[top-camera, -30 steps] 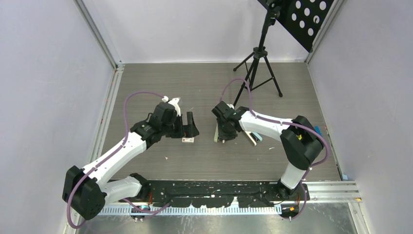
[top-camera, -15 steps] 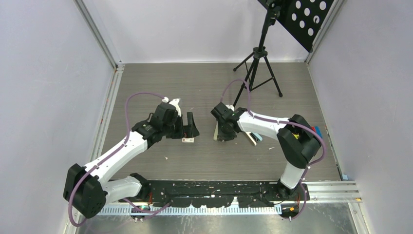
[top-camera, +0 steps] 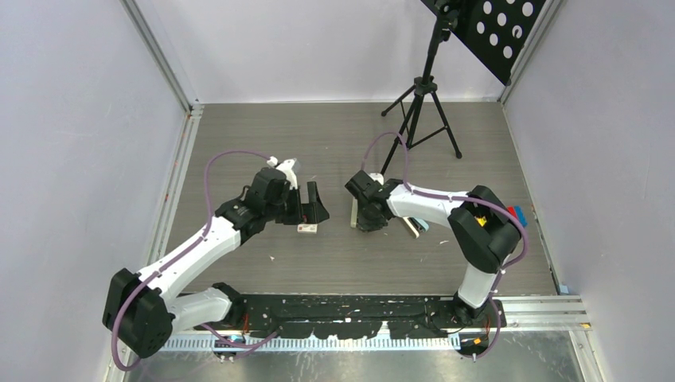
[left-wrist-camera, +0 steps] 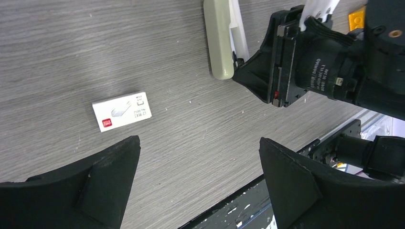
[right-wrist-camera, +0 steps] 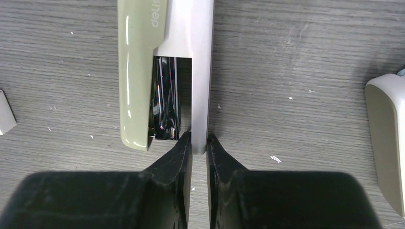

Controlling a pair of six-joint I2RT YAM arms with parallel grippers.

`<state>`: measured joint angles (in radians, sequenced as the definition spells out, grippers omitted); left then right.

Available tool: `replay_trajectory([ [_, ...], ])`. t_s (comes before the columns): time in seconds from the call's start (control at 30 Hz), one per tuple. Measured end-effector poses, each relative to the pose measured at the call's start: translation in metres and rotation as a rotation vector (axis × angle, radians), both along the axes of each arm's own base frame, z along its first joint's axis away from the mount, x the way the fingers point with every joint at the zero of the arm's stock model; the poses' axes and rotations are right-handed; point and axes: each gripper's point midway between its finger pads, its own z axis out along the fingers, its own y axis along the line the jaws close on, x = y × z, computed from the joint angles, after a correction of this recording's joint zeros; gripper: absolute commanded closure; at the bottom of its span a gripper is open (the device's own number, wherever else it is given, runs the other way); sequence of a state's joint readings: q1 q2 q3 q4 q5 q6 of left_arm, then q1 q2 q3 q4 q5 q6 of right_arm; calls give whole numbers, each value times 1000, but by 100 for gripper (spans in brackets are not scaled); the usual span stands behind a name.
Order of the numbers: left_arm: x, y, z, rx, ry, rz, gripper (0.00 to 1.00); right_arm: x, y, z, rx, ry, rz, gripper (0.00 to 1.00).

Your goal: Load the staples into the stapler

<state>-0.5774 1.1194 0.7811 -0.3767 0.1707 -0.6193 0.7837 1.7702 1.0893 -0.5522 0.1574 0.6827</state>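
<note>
The stapler (right-wrist-camera: 136,71) lies on its side: pale green top, grey base (right-wrist-camera: 200,71), shiny metal magazine showing between them. My right gripper (right-wrist-camera: 199,143) is shut on the near end of the grey base, a fingertip pressed to each side. From above, this stapler (top-camera: 353,213) is mid-table under the right gripper (top-camera: 364,216). The staples (left-wrist-camera: 122,111), a small flat white box with a red mark, lie on the table left of it. My left gripper (left-wrist-camera: 198,140) hovers wide open beside the box, holding nothing. The staples (top-camera: 307,229) sit just in front of the left gripper (top-camera: 312,205).
A second pale stapler (top-camera: 414,226) lies right of the right gripper, also at the edge of the right wrist view (right-wrist-camera: 387,138). A black tripod (top-camera: 420,111) stands at the back. Small blue and red items (top-camera: 517,213) lie near the right wall.
The right gripper's jaws have narrowed onto the stapler's grey base, and that arm has shifted slightly left. The left arm and the staples box have not moved.
</note>
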Motion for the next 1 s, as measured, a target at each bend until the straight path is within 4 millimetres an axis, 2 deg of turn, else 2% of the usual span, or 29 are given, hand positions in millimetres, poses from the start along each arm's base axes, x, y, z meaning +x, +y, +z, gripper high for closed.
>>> replay_trajectory([
  [0.17, 3, -3, 12, -10, -71, -45, 1, -5, -2, 3, 12, 1, 31, 100],
  [0.3, 5, -3, 23, 33, -144, -130, 0, -10, -1, 15, 41, 18, 88, 100],
  [0.33, 8, -4, 36, 56, -201, -182, 0, -12, 0, 20, 58, 26, 100, 100],
  [0.37, 8, -4, 39, 55, -210, -187, 0, -13, 0, 26, 82, 35, 111, 100],
  [0.43, 14, -7, 59, 87, -308, -255, 0, -14, 0, 41, 155, 56, 114, 100],
  [0.5, 20, -9, 75, 120, -409, -315, 0, -9, -4, 57, 240, 70, 100, 100],
  [0.57, 21, -9, 83, 161, -503, -379, 0, -2, -9, 70, 311, 78, 78, 100],
  [0.7, 12, -11, 81, 261, -719, -605, 0, 3, -16, 83, 418, 118, 62, 100],
  [0.87, -4, -23, 63, 331, -919, -883, 0, -15, -8, 94, 479, 192, 133, 100],
  [1.0, -7, -41, 63, 359, -1039, -1013, 0, -22, -3, 104, 505, 216, 177, 100],
])
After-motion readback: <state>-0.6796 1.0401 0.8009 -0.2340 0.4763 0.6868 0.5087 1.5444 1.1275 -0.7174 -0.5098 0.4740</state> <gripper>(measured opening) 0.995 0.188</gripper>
